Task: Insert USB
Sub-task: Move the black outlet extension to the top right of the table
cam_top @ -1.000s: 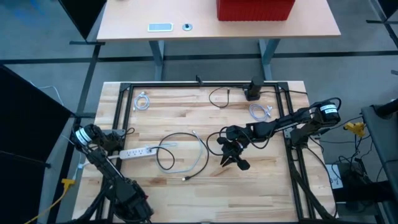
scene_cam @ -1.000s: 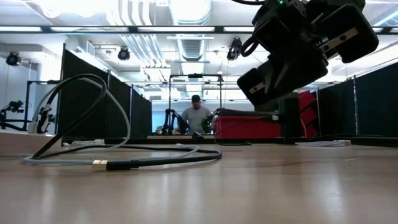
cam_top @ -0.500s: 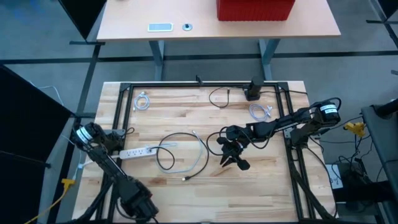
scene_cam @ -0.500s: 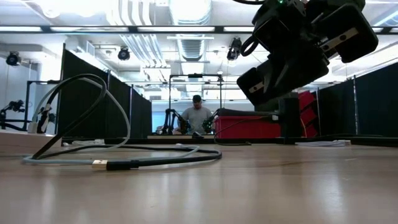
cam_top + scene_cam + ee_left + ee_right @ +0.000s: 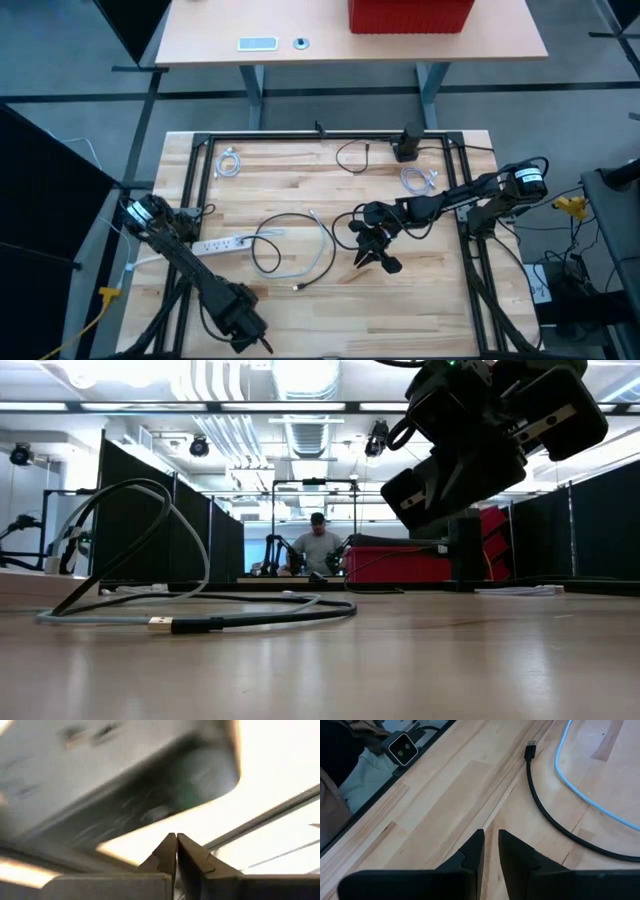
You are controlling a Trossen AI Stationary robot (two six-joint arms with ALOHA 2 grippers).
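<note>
A black USB cable (image 5: 268,243) lies looped mid-table, and its plug (image 5: 298,287) rests flat on the wood toward the near edge; the low view shows the plug (image 5: 160,624) as well. A white power strip (image 5: 224,243) lies left of the loop. My right gripper (image 5: 377,262) hovers right of the cables and holds nothing; in its wrist view the fingers (image 5: 490,837) stand a narrow gap apart, with the black plug (image 5: 531,745) ahead of them. My left gripper (image 5: 255,338) is shut, empty, and sits at the near edge (image 5: 175,840).
A black frame rail (image 5: 195,180) rings the work area. Spare coiled cables (image 5: 230,162) (image 5: 418,180), a black cord (image 5: 352,155) and a black adapter (image 5: 407,145) lie along the far side. A pale blue cable (image 5: 580,790) runs beside the black one. A person (image 5: 316,545) sits far behind the table.
My left arm has swung its gripper along the near edge toward the table's right, staying shut. The cables and power strip lie where they were.
</note>
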